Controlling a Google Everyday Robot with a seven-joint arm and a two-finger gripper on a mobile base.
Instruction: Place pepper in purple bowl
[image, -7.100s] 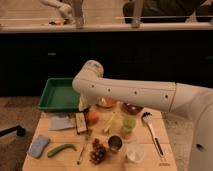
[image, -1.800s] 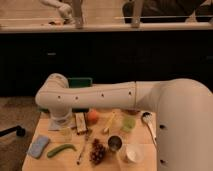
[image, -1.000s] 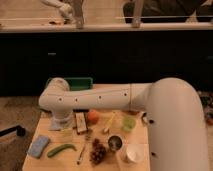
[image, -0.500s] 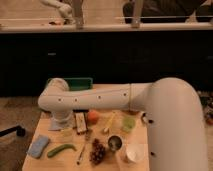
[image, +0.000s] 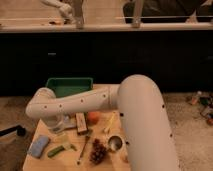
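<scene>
The green pepper (image: 59, 150) lies on the wooden table (image: 45, 161) near its front left corner. My gripper (image: 60, 133) hangs from the white arm (image: 85, 102) just above and behind the pepper, open, and nothing shows between its fingers. The arm stretches across the middle of the table from the right. The purple bowl is hidden behind it.
A green tray (image: 70, 85) stands at the back left. A blue sponge (image: 39, 146) lies left of the pepper. A brown box (image: 80, 122), an orange fruit (image: 93, 117), a yellow fruit (image: 107, 125), grapes (image: 99, 150), a metal cup (image: 115, 143) and a utensil (image: 84, 147) crowd the middle.
The arm has swung left and lowered over the table's front left since the earliest frames. Over the last second it has kept moving.
</scene>
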